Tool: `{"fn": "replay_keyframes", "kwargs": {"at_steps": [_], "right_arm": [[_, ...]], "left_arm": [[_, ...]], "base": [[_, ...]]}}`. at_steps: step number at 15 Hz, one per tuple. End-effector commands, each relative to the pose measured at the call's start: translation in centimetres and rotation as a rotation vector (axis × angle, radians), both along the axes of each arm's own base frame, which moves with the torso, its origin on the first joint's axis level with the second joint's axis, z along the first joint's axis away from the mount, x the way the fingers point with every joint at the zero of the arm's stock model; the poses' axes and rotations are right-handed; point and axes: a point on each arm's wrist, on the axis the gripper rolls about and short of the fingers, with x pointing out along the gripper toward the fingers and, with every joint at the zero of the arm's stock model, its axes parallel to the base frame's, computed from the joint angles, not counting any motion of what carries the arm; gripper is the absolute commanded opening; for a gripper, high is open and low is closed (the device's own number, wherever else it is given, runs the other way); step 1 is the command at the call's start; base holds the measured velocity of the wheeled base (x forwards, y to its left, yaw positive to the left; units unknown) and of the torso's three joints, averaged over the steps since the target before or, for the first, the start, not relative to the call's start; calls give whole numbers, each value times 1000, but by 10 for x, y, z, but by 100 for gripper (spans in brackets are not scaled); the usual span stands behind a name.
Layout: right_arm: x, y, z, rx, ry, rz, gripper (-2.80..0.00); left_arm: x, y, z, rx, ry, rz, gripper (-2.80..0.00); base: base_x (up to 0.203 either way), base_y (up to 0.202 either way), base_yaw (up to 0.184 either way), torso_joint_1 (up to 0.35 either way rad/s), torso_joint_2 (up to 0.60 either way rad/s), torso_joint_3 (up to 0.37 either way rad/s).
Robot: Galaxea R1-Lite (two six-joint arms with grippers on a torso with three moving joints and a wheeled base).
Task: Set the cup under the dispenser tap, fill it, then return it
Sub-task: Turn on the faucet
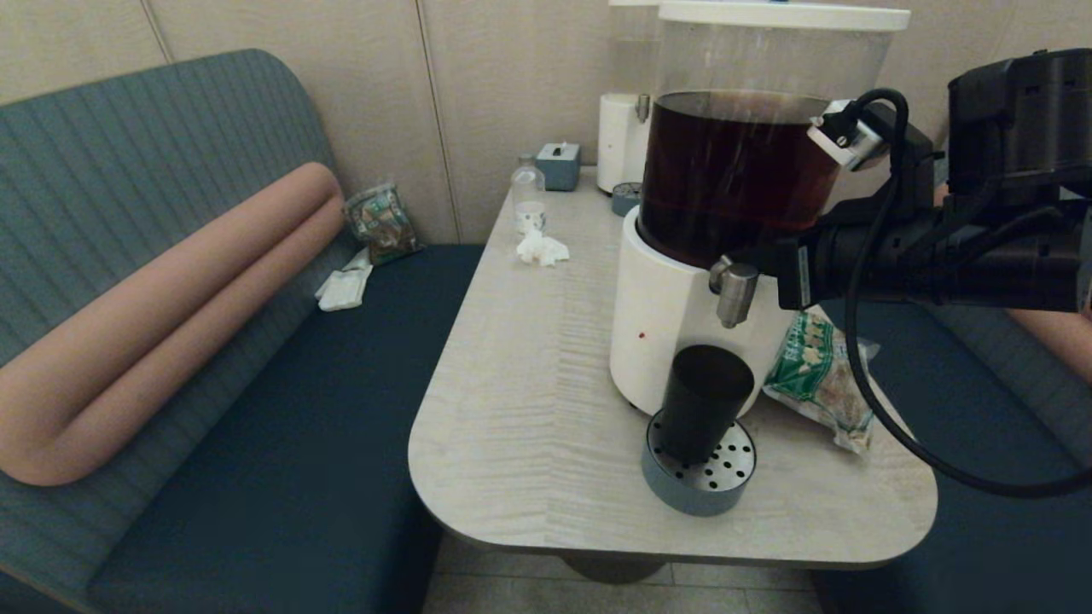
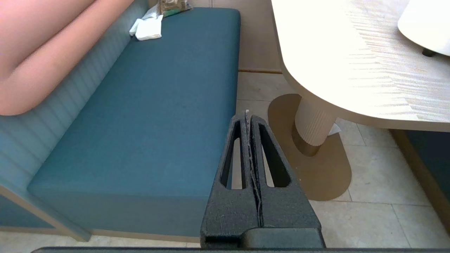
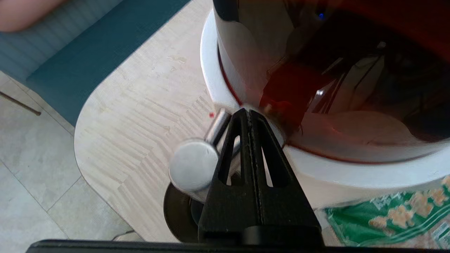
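A: Under the dispenser tap (image 1: 734,292) we have the cup (image 1: 705,401) standing on the drip tray (image 1: 695,490); why?

B: To catch the pour; our right gripper (image 3: 248,114), fingers pressed together, sits beside the tap; left gripper (image 2: 248,117), also closed, hangs off the table (image 2: 351,63).

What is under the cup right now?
The cup stands on a round grey drip tray with a perforated steel top, below the dispenser tap. The holes beneath the cup's base are covered.
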Motion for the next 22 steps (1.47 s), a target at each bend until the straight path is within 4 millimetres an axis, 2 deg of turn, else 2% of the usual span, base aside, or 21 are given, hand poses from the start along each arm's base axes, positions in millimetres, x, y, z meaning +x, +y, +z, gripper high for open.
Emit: {"fn": "replay_keyframes", "kwargs": {"at_steps": [1, 7, 13, 18, 22], "right_arm": [[0, -4, -2, -1, 1, -12, -280], [3, -20, -4, 1, -10, -66, -280], [-2, -23, 0, 9, -22, -73, -280], [-21, -34, 2, 50, -4, -93, -280], [-26, -42, -3, 73, 27, -110, -280]], "left_arm": [[0, 0, 0, -1, 0, 0, -280], [0, 0, 0, -1, 1, 0, -280], [0, 0, 0, -1, 1, 0, -280], [0, 0, 0, -1, 0, 0, -280], [0, 0, 0, -1, 1, 0, -280]], "base": [[0, 0, 0, 0, 0, 0], [0, 0, 0, 0, 0, 0], [0, 0, 0, 0, 0, 0], [0, 0, 0, 0, 0, 0], [0, 0, 0, 0, 0, 0]]}}
